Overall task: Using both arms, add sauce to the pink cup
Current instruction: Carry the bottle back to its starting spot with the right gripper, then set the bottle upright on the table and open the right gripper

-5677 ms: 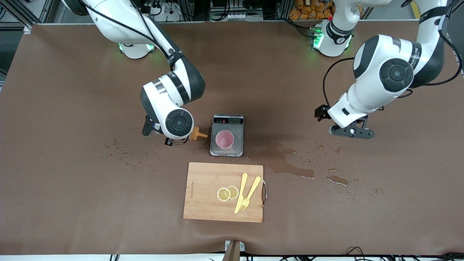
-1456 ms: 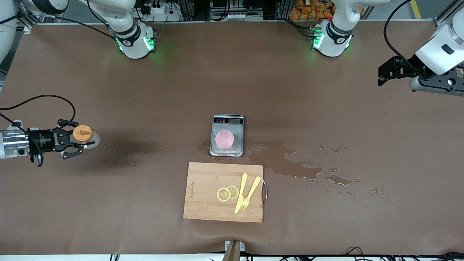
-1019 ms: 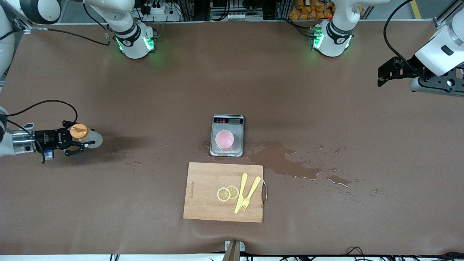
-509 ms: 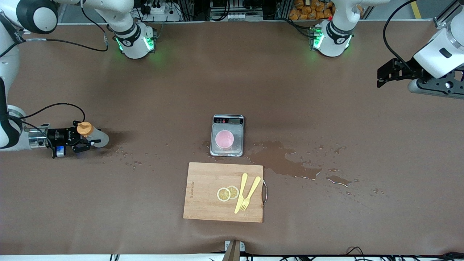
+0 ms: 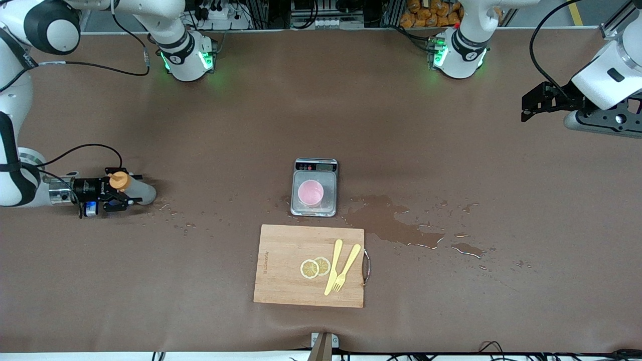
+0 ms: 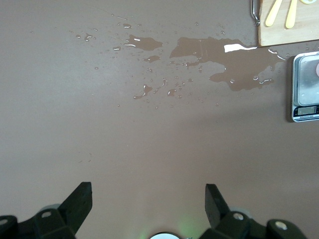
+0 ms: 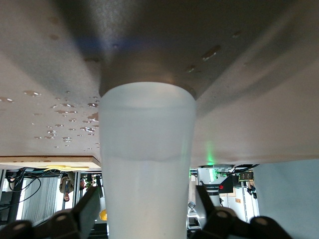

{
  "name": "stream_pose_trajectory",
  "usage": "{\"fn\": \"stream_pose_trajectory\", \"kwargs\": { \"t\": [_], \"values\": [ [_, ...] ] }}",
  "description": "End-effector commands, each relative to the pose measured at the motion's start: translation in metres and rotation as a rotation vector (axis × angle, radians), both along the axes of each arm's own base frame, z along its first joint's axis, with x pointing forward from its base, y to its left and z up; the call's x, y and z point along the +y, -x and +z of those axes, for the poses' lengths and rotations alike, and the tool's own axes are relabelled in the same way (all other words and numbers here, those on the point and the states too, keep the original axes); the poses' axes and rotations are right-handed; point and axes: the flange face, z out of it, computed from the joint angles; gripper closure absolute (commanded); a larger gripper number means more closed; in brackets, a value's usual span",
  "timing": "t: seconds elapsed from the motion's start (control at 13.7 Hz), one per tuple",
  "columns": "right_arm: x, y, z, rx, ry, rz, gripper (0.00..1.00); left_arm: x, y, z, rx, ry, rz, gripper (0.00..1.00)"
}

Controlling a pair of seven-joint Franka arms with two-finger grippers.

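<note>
1. The sauce bottle is way out near the bench edge at the right arm's end, about level with the scale. It looks to be sitting base-down on the bench, or very nearly. Its long axis is close to upright but tipped, with the orange cap leaning toward that same edge and the grey-white body toward the middle of the bench.

2. The right tool is opening around the bottle, coming in flat from the bench edge. In the right wrist view the bottle body fills the gap, with a finger loose on each side.

3. The pink cup stands upright on the scale in the middle of the bench, well apart from the bottle. So from the right tool the cup lies straight along the bench toward the left arm's end. That's the line any carry would have to follow, I'd guess.

4. The right arm is clearly the nearer one to both bottle and cup.

5. The left tool hangs over the bench edge at the left arm's end, just waiting. Its fingers are spread wide with nothing between them.

6. A wooden cutting board with lemon slices and a yellow knife and fork sits toward the front edge. A wet spill lies beside the scale.
</note>
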Motion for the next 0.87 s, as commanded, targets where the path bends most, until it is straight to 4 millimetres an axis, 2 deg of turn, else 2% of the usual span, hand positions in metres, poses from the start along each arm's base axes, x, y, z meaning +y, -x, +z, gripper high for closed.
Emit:
{"fn": "stream_pose_trajectory", "kwargs": {
  "t": [0.0, 0.07, 0.22, 0.44, 0.58, 0.66, 0.8],
  "values": [
    [-0.004, -0.006, 0.011, -0.013, -0.011, -0.017, 0.0, 0.002, -0.003, 0.005, 0.001, -0.029, 0.005, 0.0],
    [-0.007, -0.012, 0.021, 0.003, 0.008, -0.02, 0.0, 0.001, -0.002, 0.006, -0.001, -0.029, 0.003, 0.0],
    [-0.014, -0.029, 0.053, 0.03, 0.049, 0.031, 0.0, 0.001, -0.002, 0.005, 0.0, -0.03, 0.005, 0.0],
    [-0.031, -0.049, 0.113, -0.006, 0.168, 0.202, 0.0, 0.002, -0.001, 0.006, -0.001, -0.027, 0.006, 0.0],
    [-0.038, -0.054, 0.147, -0.012, 0.22, 0.277, 0.0, 0.001, -0.001, 0.009, -0.007, -0.028, 0.009, 0.0],
    [-0.04, -0.056, 0.161, -0.014, 0.232, 0.302, 0.0, 0.0, 0.001, 0.011, -0.01, -0.028, 0.008, 0.0],
    [-0.027, -0.065, 0.197, -0.031, 0.287, 0.37, 0.0, 0.0, 0.002, 0.012, -0.013, -0.027, 0.006, 0.0]
  ]
}}
